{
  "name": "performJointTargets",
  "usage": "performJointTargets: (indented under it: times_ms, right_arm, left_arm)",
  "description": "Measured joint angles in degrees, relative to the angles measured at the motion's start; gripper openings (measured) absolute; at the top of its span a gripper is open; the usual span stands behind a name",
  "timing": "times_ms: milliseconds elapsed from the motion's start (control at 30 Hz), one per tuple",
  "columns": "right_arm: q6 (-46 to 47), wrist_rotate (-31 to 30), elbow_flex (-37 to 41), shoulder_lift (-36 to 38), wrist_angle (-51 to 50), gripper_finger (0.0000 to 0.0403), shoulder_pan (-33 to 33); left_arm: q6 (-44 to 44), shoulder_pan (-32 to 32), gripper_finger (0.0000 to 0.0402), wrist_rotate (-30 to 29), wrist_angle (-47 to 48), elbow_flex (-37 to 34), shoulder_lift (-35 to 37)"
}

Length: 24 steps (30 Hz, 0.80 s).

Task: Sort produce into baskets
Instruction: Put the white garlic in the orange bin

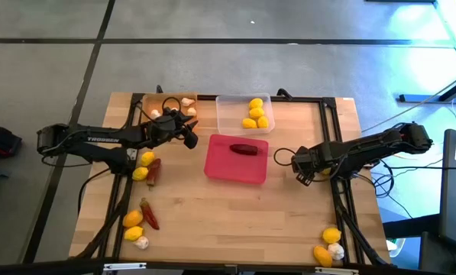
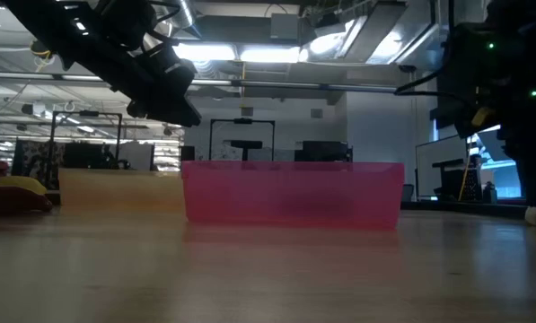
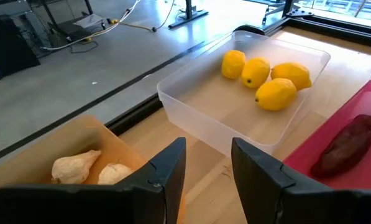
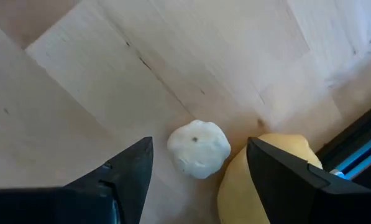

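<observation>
Garlic bulb (image 4: pixel 199 149) sits directly below right end effector (image 4: pixel 199 168), between its spread, empty fingers, lemon (image 4: pixel 263 177) touching beside; left end effector (image 3: pixel 208 165) released, empty.

My arms (image 1: pixel 98 141) are matte black, jointed tubes with white lettering on the left one. Black cables loop beside them. My fingers (image 3: pixel 166 171) are dark, flat, wedge-shaped plastic.
</observation>
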<state>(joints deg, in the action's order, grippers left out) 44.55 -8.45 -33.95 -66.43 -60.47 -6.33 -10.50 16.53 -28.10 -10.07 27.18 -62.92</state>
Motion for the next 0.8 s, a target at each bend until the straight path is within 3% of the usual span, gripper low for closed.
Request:
performJointTargets:
  times_ms: [533, 633, 800]
  right_arm:
    - [-1.53, 1.36, 0.02, -10.00, 0.63, 0.0250, 0.00]
    - [-1.53, 1.40, 0.00, -10.71, 0.63, 0.0230, 0.00]
    - [-2.60, 0.40, 0.00, -10.74, 0.59, 0.0162, 0.00]
  left_arm:
    - [-0.35, 0.00, 0.0125, 0.00, 0.00, 0.00, -0.01]
    - [-0.38, 0.00, 0.0125, 0.00, 0.01, 0.00, 0.00]
    - [-0.47, 0.00, 0.0125, 0.00, 0.01, 0.00, 0.00]
